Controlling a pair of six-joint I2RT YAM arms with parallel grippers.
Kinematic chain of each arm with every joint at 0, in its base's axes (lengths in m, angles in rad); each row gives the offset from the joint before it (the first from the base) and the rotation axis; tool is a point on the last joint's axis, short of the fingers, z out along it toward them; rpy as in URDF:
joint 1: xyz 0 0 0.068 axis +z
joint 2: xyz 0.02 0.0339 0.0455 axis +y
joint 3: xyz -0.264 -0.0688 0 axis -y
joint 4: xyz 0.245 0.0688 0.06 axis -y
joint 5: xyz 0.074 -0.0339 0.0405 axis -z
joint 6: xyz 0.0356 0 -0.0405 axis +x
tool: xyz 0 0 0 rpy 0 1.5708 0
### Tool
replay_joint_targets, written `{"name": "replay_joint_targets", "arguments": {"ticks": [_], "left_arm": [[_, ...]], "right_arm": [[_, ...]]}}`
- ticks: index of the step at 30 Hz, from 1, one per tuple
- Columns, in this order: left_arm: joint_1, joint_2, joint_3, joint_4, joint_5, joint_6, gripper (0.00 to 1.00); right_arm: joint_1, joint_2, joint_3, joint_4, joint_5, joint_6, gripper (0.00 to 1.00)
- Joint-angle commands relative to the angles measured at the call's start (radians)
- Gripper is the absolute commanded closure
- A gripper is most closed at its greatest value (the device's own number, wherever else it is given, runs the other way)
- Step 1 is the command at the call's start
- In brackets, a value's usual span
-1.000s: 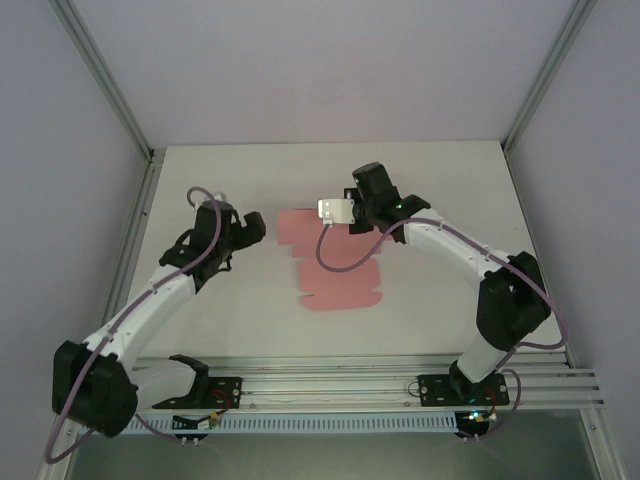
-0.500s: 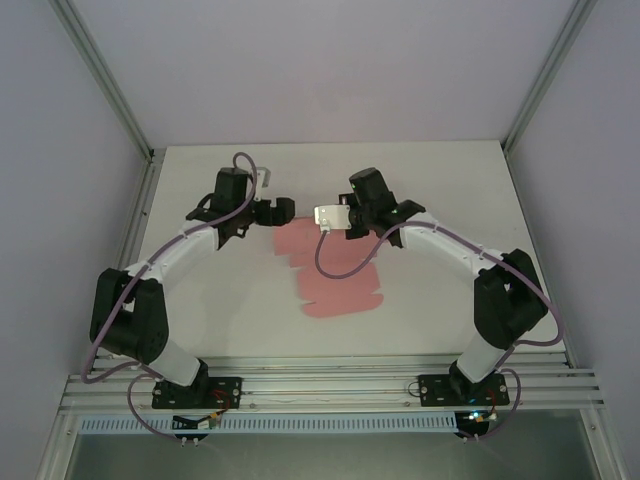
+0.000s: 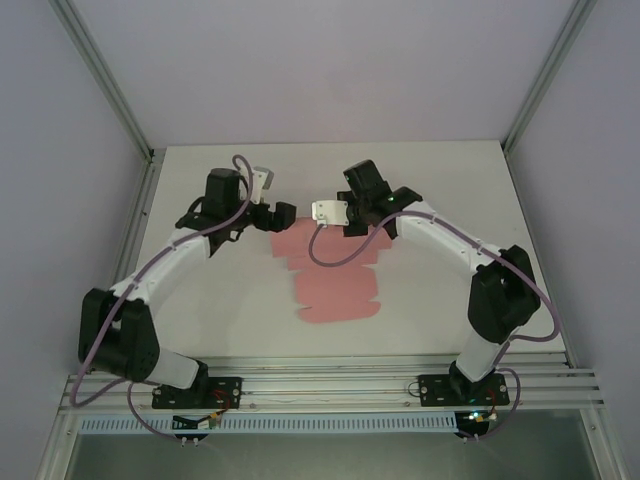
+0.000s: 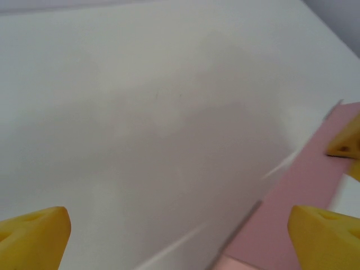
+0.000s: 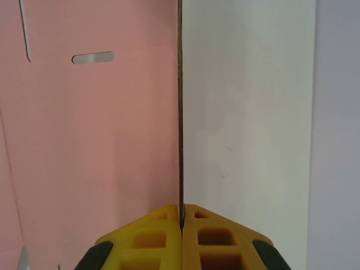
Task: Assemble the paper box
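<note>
The paper box is held up as a flat pink sheet over the middle of the table; the right gripper is sitting at the middle of the sheet's far edge, its jaws pressing fully together on the card's thin edge; the left gripper is hovering at the 11 o'clock corner, jaws spread wide and gripping nothing; in its wrist view, pink card is showing toward 4 o'clock.

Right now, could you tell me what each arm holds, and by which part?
The right fingers pinch the paper box by one edge; the left fingers hold nothing.
</note>
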Motion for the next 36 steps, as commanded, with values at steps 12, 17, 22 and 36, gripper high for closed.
{"name": "replay_joint_targets", "arguments": {"ticks": [12, 17, 22, 36], "left_arm": [[-0.003, 0.060, 0.190, -0.320, 0.252, 0.373, 0.45], [-0.031, 0.102, 0.252, -0.374, 0.283, 0.427, 0.48], [-0.058, 0.130, 0.269, -0.416, 0.261, 0.458, 0.48], [-0.131, 0.117, 0.251, -0.291, 0.091, 0.424, 0.70]], "right_arm": [[-0.016, 0.010, 0.149, -0.282, -0.188, 0.057, 1.00], [-0.020, 0.053, 0.229, -0.367, -0.199, 0.091, 1.00], [-0.039, 0.083, 0.294, -0.435, -0.246, 0.116, 1.00], [-0.046, 0.132, 0.351, -0.496, -0.233, 0.137, 1.00]]}}
